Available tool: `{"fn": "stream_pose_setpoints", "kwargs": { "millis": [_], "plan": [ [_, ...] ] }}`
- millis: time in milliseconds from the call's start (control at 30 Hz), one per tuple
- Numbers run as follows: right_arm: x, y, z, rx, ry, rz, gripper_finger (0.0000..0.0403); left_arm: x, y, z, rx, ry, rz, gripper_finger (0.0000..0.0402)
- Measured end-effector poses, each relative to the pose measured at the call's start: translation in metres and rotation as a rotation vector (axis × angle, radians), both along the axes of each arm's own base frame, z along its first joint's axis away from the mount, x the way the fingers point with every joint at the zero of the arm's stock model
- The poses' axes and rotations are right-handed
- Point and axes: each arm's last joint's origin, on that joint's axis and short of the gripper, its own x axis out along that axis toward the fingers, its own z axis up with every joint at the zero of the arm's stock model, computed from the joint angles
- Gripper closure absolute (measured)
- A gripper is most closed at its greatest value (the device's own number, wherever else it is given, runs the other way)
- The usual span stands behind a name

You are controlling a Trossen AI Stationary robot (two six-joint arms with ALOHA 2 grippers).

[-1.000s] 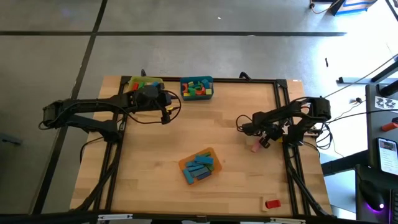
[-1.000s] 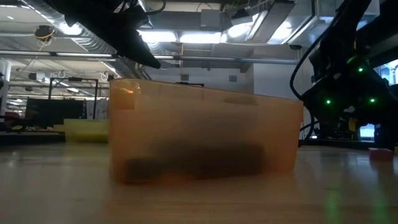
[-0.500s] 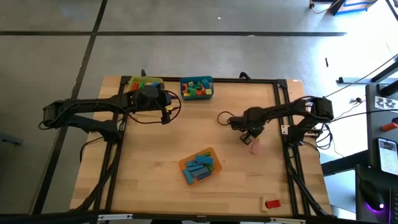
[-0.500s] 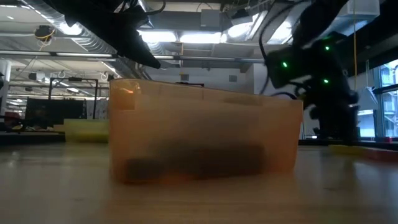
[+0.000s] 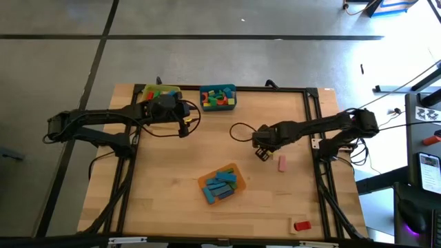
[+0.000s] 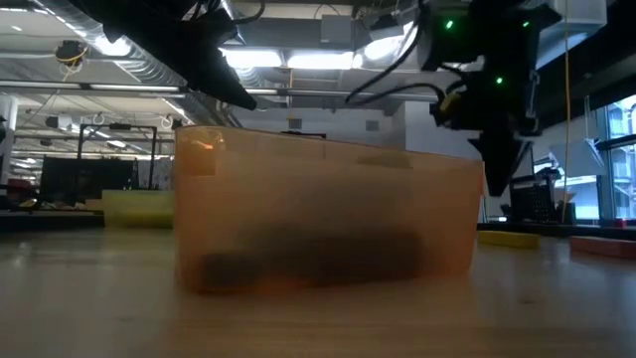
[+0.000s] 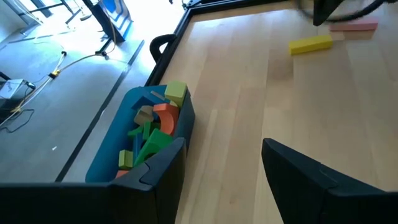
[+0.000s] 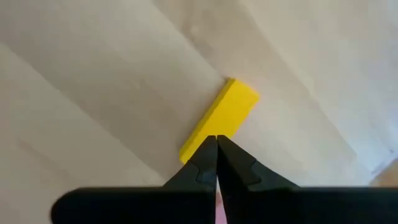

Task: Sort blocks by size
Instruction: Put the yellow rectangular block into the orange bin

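right gripper (image 5: 262, 153) reaches out over mid-table from the right edge, tip pointing down, fingers pressed together on nothing, directly above a flat yellow block (image 8: 220, 118) lying on the wood; a pink block (image 5: 281, 163) lies just beside it. left gripper (image 5: 185, 124) hangs near the far left corner beside the bins, jaws part open, empty. yellow bin (image 5: 160, 92) and teal bin (image 5: 218, 97) sit side by side at the far edge, both holding mixed coloured blocks. translucent orange bin (image 5: 222, 184) sits tilted at near centre, full of blue blocks (image 5: 220, 186). one red block (image 5: 301, 225) is at the near right corner, well apart from the rest. table (image 5: 172, 172) is light plank wood with a black frame; grey concrete floor around it, ceiling lights and ducts in the low view.
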Motion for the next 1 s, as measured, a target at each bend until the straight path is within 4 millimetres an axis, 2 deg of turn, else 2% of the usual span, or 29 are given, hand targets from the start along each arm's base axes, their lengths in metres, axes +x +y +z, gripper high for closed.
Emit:
{"fn": "stream_pose_setpoints", "kwargs": {
  "millis": [100,200,467,567,700,800,1000],
  "plan": [
    [-0.002,0.007,0.005,-0.068,-0.039,-0.052,0.0393,0.000,0.000,0.000,0.000,0.001,0.000,0.0205],
    [-0.002,0.012,0.006,-0.107,-0.063,-0.094,0.0368,0.000,0.000,-0.001,-0.005,0.006,0.002,0.0205],
    [-0.003,0.025,0.006,-0.250,-0.137,-0.195,0.0233,0.000,0.000,-0.001,-0.010,0.003,0.005,0.0205],
    [-0.008,0.029,-0.005,-0.270,-0.163,-0.220,0.0195,0.000,0.000,-0.001,-0.010,0.002,0.005,0.0205],
    [-0.018,0.027,-0.030,-0.229,-0.155,-0.259,0.0166,0.000,0.000,-0.001,-0.010,0.002,0.005,0.0205],
    [-0.026,0.026,-0.046,-0.212,-0.166,-0.279,0.0159,0.000,0.000,-0.001,-0.010,0.002,0.006,0.0205],
    [-0.032,0.023,-0.060,-0.208,-0.184,-0.300,0.0157,0.000,0.000,0.000,-0.008,-0.008,0.005,0.0205]
  ]
}}
